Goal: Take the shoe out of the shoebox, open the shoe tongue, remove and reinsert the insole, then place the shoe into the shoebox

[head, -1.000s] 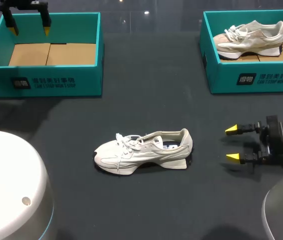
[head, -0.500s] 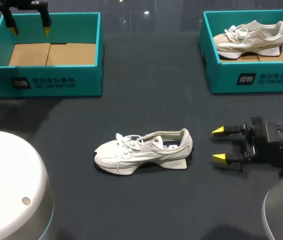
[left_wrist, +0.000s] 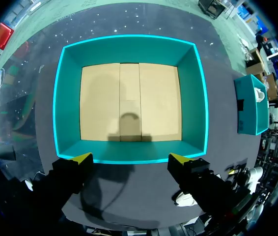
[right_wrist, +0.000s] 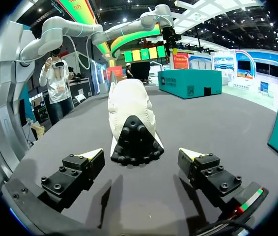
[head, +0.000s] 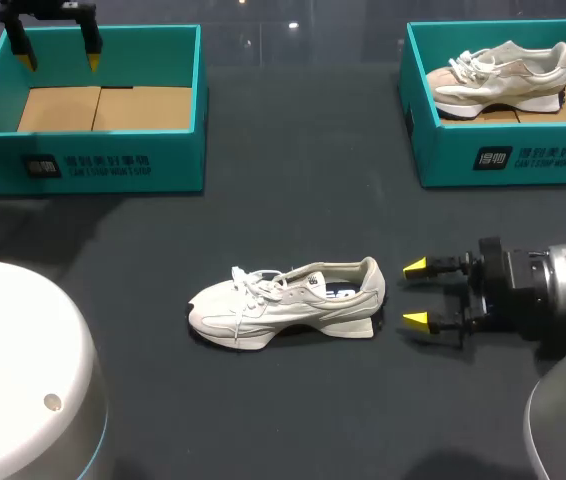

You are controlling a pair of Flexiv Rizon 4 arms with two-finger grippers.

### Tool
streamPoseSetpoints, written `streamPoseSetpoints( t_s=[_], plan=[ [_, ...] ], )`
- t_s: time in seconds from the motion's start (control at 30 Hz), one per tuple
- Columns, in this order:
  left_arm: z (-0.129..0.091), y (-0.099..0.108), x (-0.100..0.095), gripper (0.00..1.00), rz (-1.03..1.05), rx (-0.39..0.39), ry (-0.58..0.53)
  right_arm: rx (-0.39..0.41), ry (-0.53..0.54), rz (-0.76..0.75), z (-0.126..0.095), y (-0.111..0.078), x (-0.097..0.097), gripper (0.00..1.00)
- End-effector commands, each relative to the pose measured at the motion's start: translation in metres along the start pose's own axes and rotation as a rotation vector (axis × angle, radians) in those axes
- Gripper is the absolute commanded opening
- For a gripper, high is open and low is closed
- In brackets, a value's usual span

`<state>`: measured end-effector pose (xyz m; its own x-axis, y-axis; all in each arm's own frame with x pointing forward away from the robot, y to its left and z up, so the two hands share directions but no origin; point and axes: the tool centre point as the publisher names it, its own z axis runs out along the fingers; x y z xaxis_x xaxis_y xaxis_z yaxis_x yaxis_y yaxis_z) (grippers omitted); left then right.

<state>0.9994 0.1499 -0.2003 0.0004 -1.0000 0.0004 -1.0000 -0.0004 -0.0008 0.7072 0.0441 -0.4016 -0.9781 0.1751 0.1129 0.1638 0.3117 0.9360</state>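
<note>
Dark table (head: 303, 160), with a teal box (head: 508, 157) at its far right (beige sneaker (head: 503, 75) inside).

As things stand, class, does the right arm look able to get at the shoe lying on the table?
Probably yes: the right gripper is open and sits just off the heel of the shoe, with only bare table between them.

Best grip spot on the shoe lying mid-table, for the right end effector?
Probably the heel, approached from the robot's right. The shoe stands upright on its sole with the narrow heel pointing at the open right end effector, so it can straddle both sides.
</note>
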Motion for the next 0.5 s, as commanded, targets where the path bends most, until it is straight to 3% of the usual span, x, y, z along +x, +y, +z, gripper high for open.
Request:
streamPoseSetpoints(
  t_s=[0.03,0.5],
  plan=[
    [0.000,0.000,0.000,1.00,0.000,0.000,0.000,0.000,-0.003,-0.005,0.013,0.003,0.003,1.00],
    [0.000,0.000,0.000,1.00,0.000,0.000,0.000,-0.007,0.018,-0.069,0.043,0.016,0.008,1.00]
  ],
)
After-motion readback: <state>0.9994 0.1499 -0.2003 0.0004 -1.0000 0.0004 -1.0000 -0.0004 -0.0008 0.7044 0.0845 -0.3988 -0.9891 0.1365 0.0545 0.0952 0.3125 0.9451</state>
